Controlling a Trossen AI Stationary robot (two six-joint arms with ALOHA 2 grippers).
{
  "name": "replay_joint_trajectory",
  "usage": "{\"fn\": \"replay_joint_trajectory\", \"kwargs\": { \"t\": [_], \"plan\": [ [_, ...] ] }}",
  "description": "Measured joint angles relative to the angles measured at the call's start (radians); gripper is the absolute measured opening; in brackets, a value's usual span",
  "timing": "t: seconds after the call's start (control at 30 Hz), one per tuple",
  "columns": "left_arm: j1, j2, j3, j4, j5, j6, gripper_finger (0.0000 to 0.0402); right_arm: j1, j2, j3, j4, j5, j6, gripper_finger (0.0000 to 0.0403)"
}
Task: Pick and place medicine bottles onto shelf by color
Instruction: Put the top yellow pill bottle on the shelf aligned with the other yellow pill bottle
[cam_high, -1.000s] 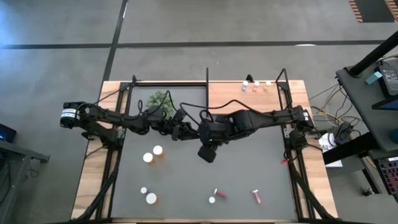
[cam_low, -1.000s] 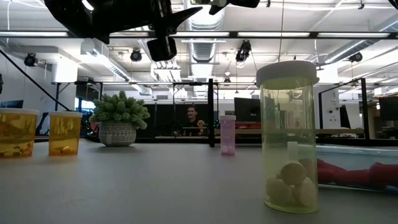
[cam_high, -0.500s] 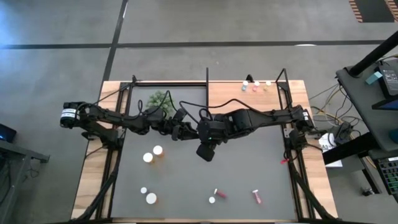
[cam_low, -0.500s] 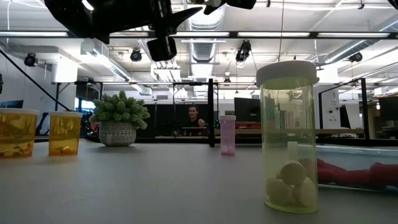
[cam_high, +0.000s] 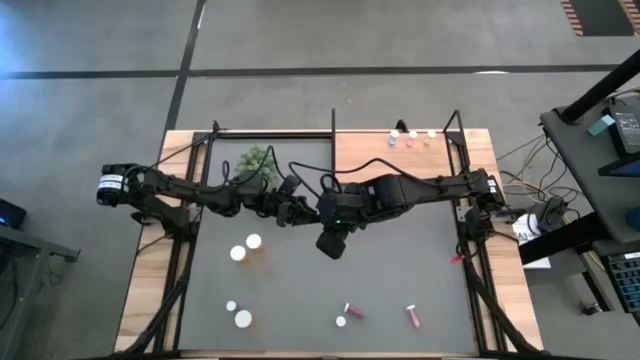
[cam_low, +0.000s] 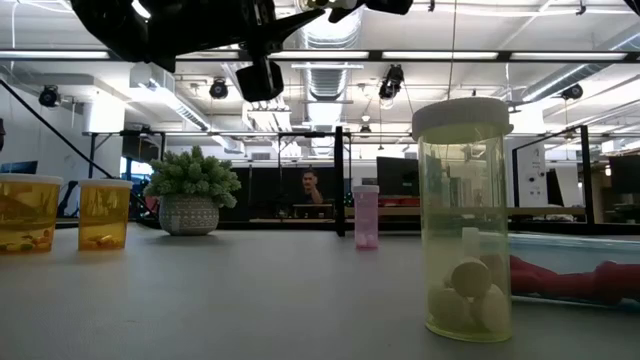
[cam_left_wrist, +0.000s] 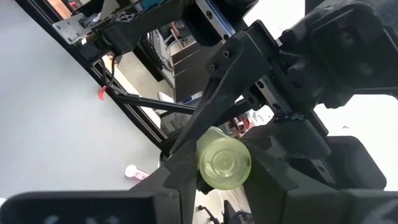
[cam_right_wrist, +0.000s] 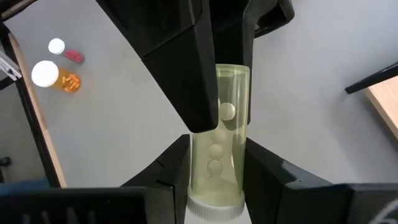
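- My left jaws and right jaws meet in mid-air above the middle of the dark table (cam_high: 400, 270), end to end.
- Between them lies one yellow-green bottle (cam_right_wrist: 219, 155), clear of the table.
- My right jaws are clenched on that bottle near its white cap; pale round pills show through its wall.
- My left jaws are clamped on the other end of the same bottle (cam_left_wrist: 224, 163), its round base facing my left wrist.
- The shelf (cam_high: 380, 150) runs along the far edge of the table, and three small vials (cam_high: 412, 136) stand in a row on it towards my right side.
- A green plant (cam_high: 258, 158) in a pot sits at the far edge, near my left arm.
- Two orange bottles (cam_high: 246, 247) stand close together on the table on my left side.
- Nearer the front edge are a third orange bottle (cam_high: 243, 319) and a small white cap (cam_high: 231, 306) just beside it.
- A red vial (cam_high: 346, 315) and a pink vial (cam_high: 411, 316) lie on their sides near the front edge, apart from each other.
- From table height, a second yellow-green bottle (cam_low: 463, 220) stands upright close to the camera.
- A person (cam_low: 312, 190) shows in the room beyond.
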Motion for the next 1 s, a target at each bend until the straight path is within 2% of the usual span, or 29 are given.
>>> {"fn": "replay_joint_trajectory", "kwargs": {
  "t": [0.27, 0.6, 0.73, 1.0],
  "plan": [
    [0.0, 0.0, -0.001, 0.005, 0.003, -0.007, 0.0093, 0.0, 0.0, 0.008, -0.004, 0.0, -0.038, 0.0119],
    [-0.001, 0.0, -0.001, 0.004, 0.007, -0.009, 0.0093, 0.0, -0.004, 0.01, -0.008, 0.0, -0.091, 0.0209],
    [-0.001, 0.0, 0.0, 0.003, 0.005, -0.01, 0.0093, 0.0, -0.035, 0.011, -0.021, 0.0, -0.107, 0.0232],
    [0.001, 0.0, 0.009, 0.011, -0.08, -0.01, 0.0093, 0.014, -0.115, 0.012, -0.043, 0.01, -0.089, 0.0235]
  ]
}}
